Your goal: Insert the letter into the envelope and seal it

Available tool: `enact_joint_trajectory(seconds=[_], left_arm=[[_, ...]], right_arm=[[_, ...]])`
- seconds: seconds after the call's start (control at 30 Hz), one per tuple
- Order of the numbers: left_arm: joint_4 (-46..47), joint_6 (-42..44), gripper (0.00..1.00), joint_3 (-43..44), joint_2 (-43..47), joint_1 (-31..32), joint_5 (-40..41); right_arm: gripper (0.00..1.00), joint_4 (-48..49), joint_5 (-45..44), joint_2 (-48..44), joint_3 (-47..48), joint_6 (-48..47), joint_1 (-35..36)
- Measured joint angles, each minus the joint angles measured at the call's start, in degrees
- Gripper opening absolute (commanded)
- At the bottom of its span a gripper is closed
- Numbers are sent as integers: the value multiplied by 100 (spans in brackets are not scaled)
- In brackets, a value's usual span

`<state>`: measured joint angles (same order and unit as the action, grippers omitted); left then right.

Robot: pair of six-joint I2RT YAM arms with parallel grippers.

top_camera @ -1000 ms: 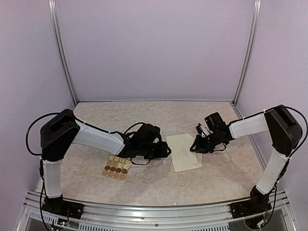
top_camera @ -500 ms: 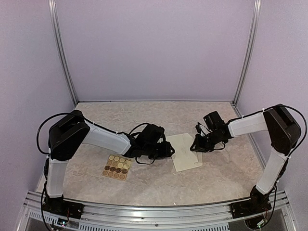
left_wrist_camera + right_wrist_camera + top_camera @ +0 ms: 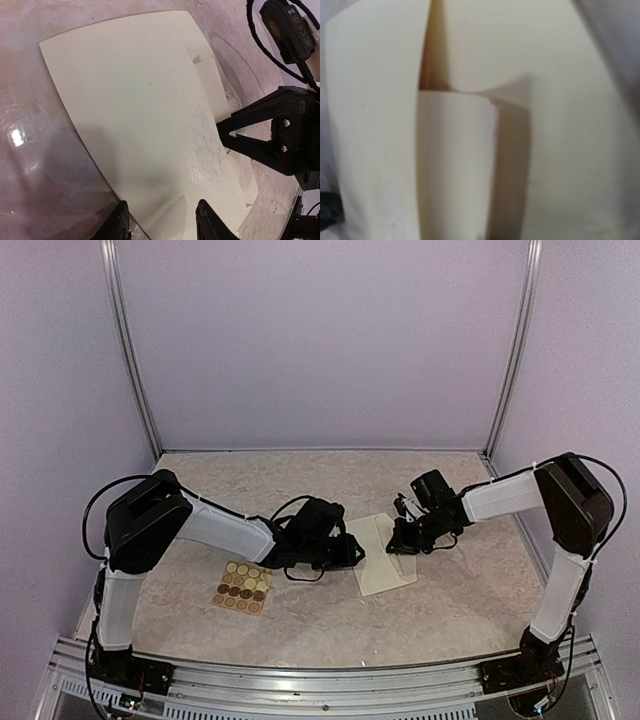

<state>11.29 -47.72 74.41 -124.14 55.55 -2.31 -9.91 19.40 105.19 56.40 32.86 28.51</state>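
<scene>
Two grippers to report, both crowding the envelope (image 3: 380, 570). Lying flat on the table (image 3: 300, 480), a touch toward 3 o'clock of the middle in the top view, long side running roughly 11 to 5.

Starting with the left gripper (image 3: 357, 553): parked at the envelope's 9 o'clock edge. Going by the left wrist view, fingers (image 3: 120, 226) spread apart with a plain gap, cream paper edge passing under that gap, nothing pinched as far as visible.

Then the right gripper (image 3: 398, 546): reaching in from 3 o'clock, tips down on the envelope around 1 o'clock of its centre. Jaws closed up tight, meeting in a point right at the paper, just beside a stepped edge with a second paler layer (image 3: 210, 85) peeking out. Can't tell whether any paper is actually nipped between those tips or only pressed on.

Right wrist view: super close and blurry, honestly not much help. Mostly cream paper, with a paler panel in the middle, curved along its top, and a warm orange-ish slit at 12 o'clock above it. Can't say whether flap or sheet.

Also spotted a tan card of round stickers (image 3: 242, 587) at about 8 o'clock from the envelope, well apart from it, just below the left forearm in the top view.
</scene>
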Motion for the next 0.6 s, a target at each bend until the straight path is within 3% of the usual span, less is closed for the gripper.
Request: enact_joint_trajectory(seconds=[0.6], left_arm=[[-66, 31, 41, -166, 153, 9, 328]], right_arm=[[0, -334, -315, -264, 42, 44, 199]])
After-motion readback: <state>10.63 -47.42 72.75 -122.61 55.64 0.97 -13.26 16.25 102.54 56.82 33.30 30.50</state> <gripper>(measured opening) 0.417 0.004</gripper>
